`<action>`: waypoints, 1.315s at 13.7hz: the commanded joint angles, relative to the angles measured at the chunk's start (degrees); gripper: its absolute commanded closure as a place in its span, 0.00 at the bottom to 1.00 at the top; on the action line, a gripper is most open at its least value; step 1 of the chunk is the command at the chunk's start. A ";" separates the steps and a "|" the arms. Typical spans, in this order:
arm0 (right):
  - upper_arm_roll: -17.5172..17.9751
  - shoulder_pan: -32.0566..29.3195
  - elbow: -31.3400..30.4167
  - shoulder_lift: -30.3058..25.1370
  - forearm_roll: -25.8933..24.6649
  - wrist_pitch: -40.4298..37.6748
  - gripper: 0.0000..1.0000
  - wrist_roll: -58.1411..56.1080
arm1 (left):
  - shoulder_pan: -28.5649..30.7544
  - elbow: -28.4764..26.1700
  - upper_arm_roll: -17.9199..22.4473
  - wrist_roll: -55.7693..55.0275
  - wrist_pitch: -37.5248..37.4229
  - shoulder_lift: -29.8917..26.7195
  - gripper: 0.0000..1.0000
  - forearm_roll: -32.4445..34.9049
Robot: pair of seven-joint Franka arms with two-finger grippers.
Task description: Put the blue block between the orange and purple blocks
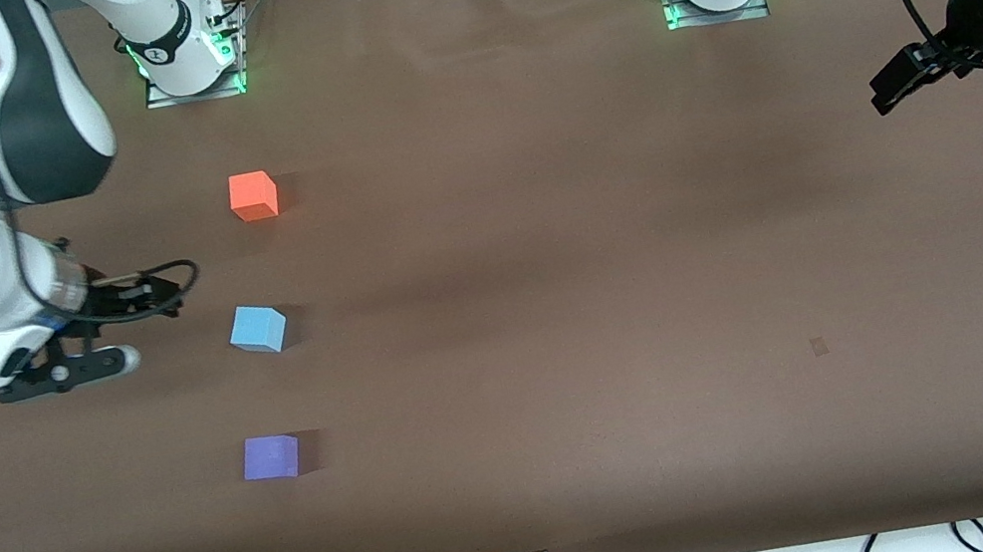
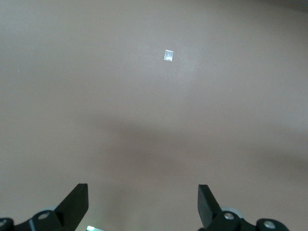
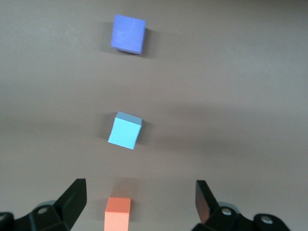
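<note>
1. Sky-blue and squarely in line: the blue block (image 1: 258, 328) rests on the brown surface (image 1: 557, 305) between the orange block (image 1: 253, 197) at its 12 o'clock, farther from the front camera, and the purple block (image 1: 271, 457) at its 6 o'clock, nearer; all three sit apart.
2. The right claw (image 1: 78, 369) hangs beside the row toward the right arm's end of the surface, at the blue block's 9 o'clock, jaws spread wide and gripping nothing.
3. The left claw (image 2: 143, 204) waits over the bare left-arm end, jaws likewise wide and empty.
4. Judged from this layout, the placement looks done; the step in hand is the retreat. It is best made by lifting straight up and clear, keeping the open fingers away from the blue block, which sits slightly turned against its neighbours.
</note>
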 commanded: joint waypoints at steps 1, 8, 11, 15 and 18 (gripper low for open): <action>-0.39 -0.09 2.72 -1.16 0.14 -5.98 0.00 -0.66 | 0.12 -0.12 -0.03 0.22 0.38 -0.16 0.00 -0.35; 11.55 -14.84 0.18 -11.61 -3.21 -6.00 0.00 -0.92 | 0.12 -0.12 -0.03 0.22 0.47 0.02 0.00 -0.17; 12.08 -16.17 -2.02 -14.43 -3.38 -6.70 0.00 -1.88 | 0.12 -0.12 -0.03 0.22 0.56 0.02 0.00 -0.26; 14.72 -18.01 -2.63 -15.22 -2.59 -11.54 0.00 0.04 | 0.12 -0.12 -0.03 0.22 0.82 0.02 0.00 -0.35; 14.55 -17.76 -1.85 -13.74 -2.76 -11.45 0.00 -1.10 | 0.47 -0.12 0.06 0.49 3.72 0.02 0.00 -0.87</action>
